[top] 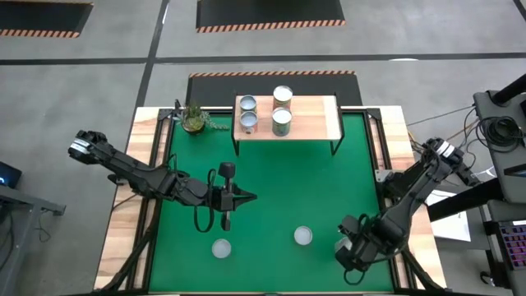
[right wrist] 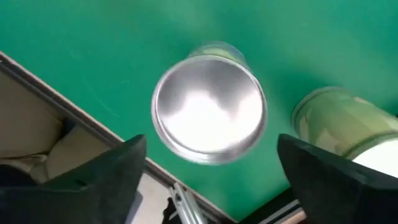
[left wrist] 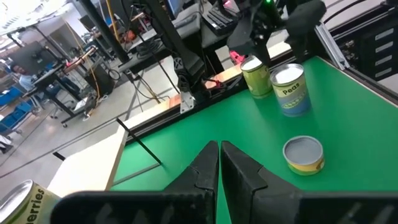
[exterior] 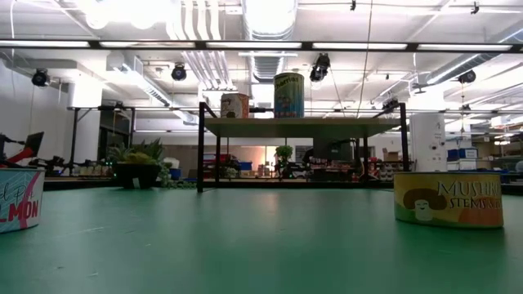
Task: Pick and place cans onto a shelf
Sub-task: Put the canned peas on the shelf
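Cans, short round tins with shiny silver tops, stand in 3 places. 4 of them are on the small shelf (top: 316,117) with a light wood plank top and thin black metal legs, at the far middle of the green-topped table (top: 271,177): 2 smaller cans (top: 247,104) close together at the shelf's left end, and 2 larger cans (top: 282,122) just right of them. The right half of the plank is bare.

2 low tins lie open on the green surface at the near side. One tin (top: 221,248) is on the left and the other tin (top: 303,237) is to its right, well apart from each other. In the low view, one of the 2 tins seen close to the camera shows a yellow mushroom label (exterior: 448,198) and the other a pink label (exterior: 18,198).

The right gripper (top: 352,249) is low at the near right part of the table. Its fingers (right wrist: 93,180) are spread wide on both sides of a silver-topped can (right wrist: 209,109) and do not touch it. A pale green can (right wrist: 348,121) stands just beside this one.

The left gripper (top: 238,197) hangs over the middle left of the table with its fingers (left wrist: 205,171) pressed together, holding nothing. From its wrist camera a can with a blue "Peas" label (left wrist: 289,90) and a green can (left wrist: 255,76) show side by side by the right arm.

A small potted green plant (top: 194,119) stands just left of the shelf.
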